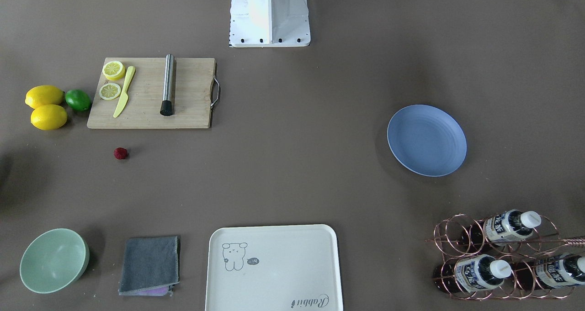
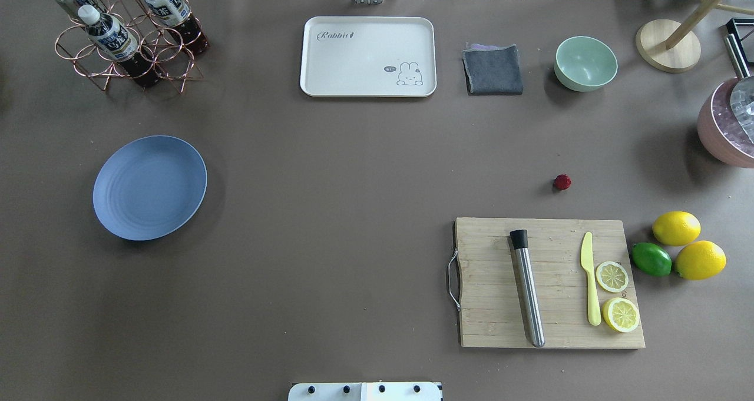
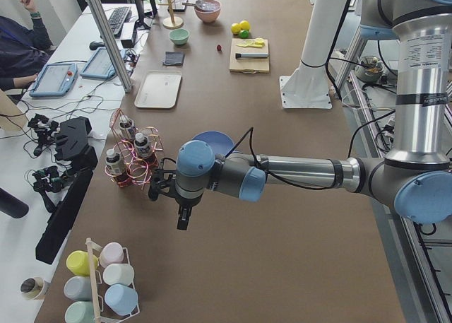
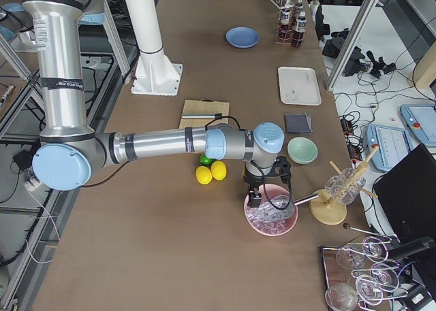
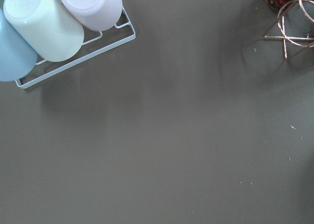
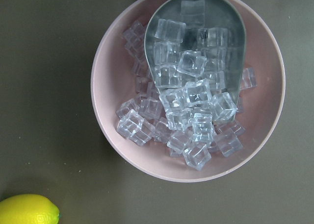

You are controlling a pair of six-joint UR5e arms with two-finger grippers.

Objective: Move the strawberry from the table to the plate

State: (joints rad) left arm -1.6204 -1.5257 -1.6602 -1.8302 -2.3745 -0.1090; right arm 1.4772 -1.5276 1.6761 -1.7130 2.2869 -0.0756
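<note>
The tiny dark-red strawberry [image 1: 120, 153] [image 2: 562, 182] lies on the brown-grey table [image 2: 353, 171], just beyond the far edge of the cutting board. The blue-lavender plate [image 1: 427, 140] [image 2: 149, 187] sits bare on the robot's left half. My left gripper [image 3: 182, 220] hangs over the table's left end, past the plate and near the bottle rack. My right gripper [image 4: 255, 201] hovers above a pink bowl of ice at the right end, away from the strawberry. Both show only in side views, so I cannot tell whether they are open or shut.
A wooden cutting board [image 2: 551, 283] carries a steel muddler, a yellow knife and lemon halves; two lemons and a lime [image 2: 651, 258] lie beside it. At the far edge stand a cream tray [image 2: 368, 56], grey cloth [image 2: 492, 69], green bowl [image 2: 585, 63] and bottle rack [image 2: 126, 42]. Cups in a rack [image 5: 54, 23] lie at the left end.
</note>
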